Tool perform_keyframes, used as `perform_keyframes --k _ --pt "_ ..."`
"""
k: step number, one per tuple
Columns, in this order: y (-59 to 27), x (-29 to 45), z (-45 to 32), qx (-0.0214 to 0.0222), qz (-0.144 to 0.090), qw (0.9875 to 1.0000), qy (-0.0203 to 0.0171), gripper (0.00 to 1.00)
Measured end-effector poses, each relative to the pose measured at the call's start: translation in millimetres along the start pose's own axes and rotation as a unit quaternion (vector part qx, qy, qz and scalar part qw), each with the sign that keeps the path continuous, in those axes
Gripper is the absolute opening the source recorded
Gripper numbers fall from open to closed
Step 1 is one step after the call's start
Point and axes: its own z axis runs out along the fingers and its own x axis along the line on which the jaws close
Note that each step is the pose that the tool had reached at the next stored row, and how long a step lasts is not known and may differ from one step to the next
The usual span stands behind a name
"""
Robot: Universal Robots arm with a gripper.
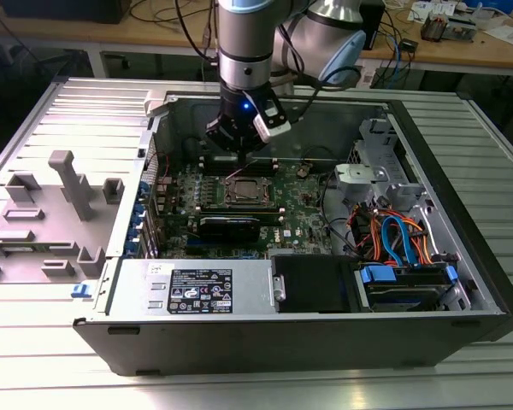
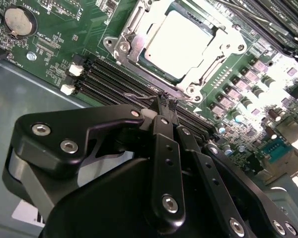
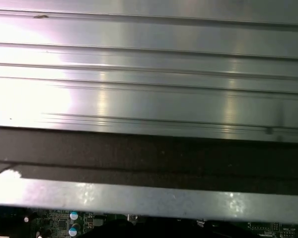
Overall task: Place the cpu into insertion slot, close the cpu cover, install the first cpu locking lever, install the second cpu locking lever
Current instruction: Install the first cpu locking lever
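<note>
Our gripper [image 2: 166, 101] hangs low over the board, a black metal hand of bolted, matte links. Its two slim fingers [image 2: 162, 116] are drawn together until the tips meet. They meet right at a thin wire lever [image 2: 148, 98] on the near edge of the socket. We cannot tell whether the wire is actually pinched between them. In the exterior view we see the gripper [image 1: 239, 137] on its grey arm, inside the open case and just behind the socket [image 1: 244, 190].

The largest thing is the table [image 1: 239, 393], bright ribbed aluminium. On it lies the computer case [image 1: 282, 342], a dark box of sheet metal with its side off. Pale grey plastic blocks [image 1: 68, 184] stand on the table towards the exterior view's left, close beside the case. Inside, along the near wall, sit a silver labelled box [image 1: 197, 286] and a black drive box [image 1: 312, 282].

The green circuit board [image 2: 89, 29] is studded with small parts. Long black memory slots [image 2: 114, 82] run beneath the fingers, beside the socket. In the socket the cover [image 2: 216, 44], a dull silver frame with a square cut-out, lies flat. The chip [image 2: 181, 42] sits within that cut-out, its smooth pale metal top facing up. A round silver coin battery [image 2: 15, 20] sits off at the board's corner.
</note>
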Motion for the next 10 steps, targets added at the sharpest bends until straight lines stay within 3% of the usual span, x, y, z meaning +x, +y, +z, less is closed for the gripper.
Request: perform_keyframes --k 10 --pt "0.1 -9.4 7.1 0.0002 0.0 1.0 0.0 0.11"
